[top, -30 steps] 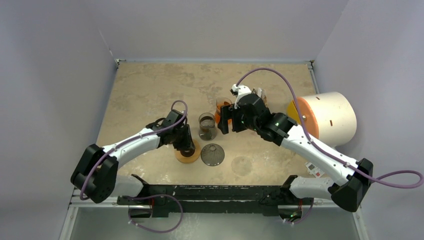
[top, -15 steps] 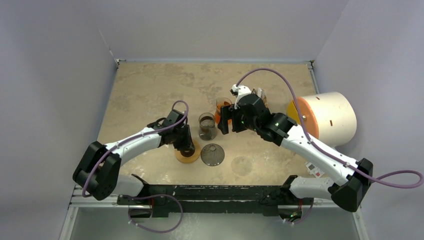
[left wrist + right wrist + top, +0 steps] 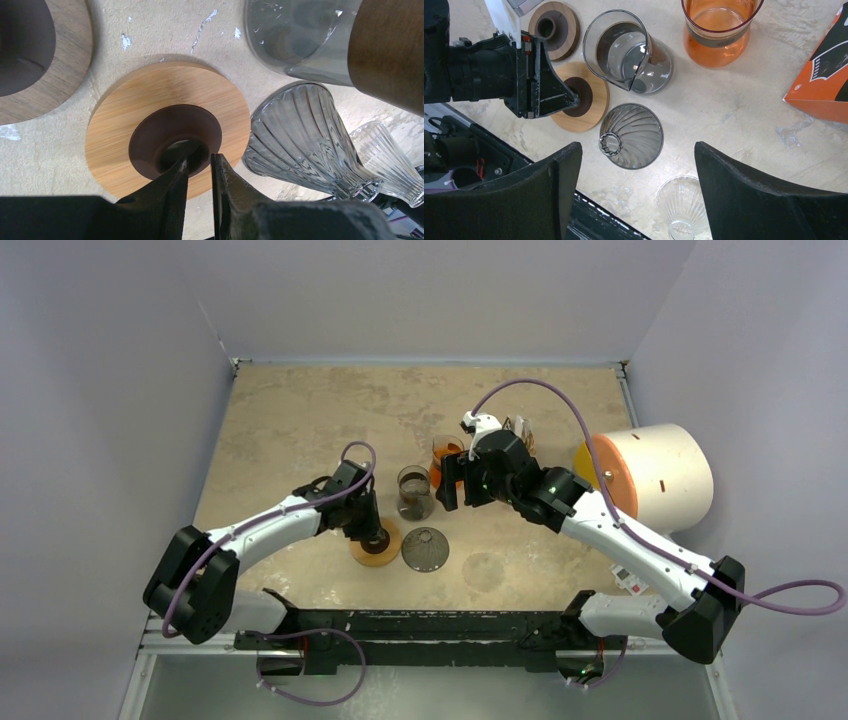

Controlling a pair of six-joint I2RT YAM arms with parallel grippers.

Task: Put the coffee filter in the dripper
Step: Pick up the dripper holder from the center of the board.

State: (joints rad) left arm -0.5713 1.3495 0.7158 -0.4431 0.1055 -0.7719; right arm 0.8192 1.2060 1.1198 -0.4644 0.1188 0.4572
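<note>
Looking at the last second, the only real change is the left gripper (image 3: 199, 159): its fingers have pinched in a bit and now sit nearly together. They're astride, but not yet gripping, the rim of the dark collar (image 3: 150, 145) in the middle of the wooden disc (image 3: 120, 135). The arm itself has barely budged. The right gripper (image 3: 636, 150) hasn't moved either; it hangs wide open over the middle of the table (image 3: 290, 410) with nothing in it.

My read is that the left side is getting hold of the dripper's base, so the actual filter placing hasn't started.

I can't spot a paper filter anywhere. My guess is the piece that matters is the grey cone (image 3: 636, 127), which sits just beside the disc on the robot's right, maybe touching it. It stands upside down, with its wide mouth flat on the table and its narrow neck pointing straight up, so its long axis is vertical. A clear cone (image 3: 679, 205) nearby stands the same way. Either one needs flipping before anything sits in it.
</note>
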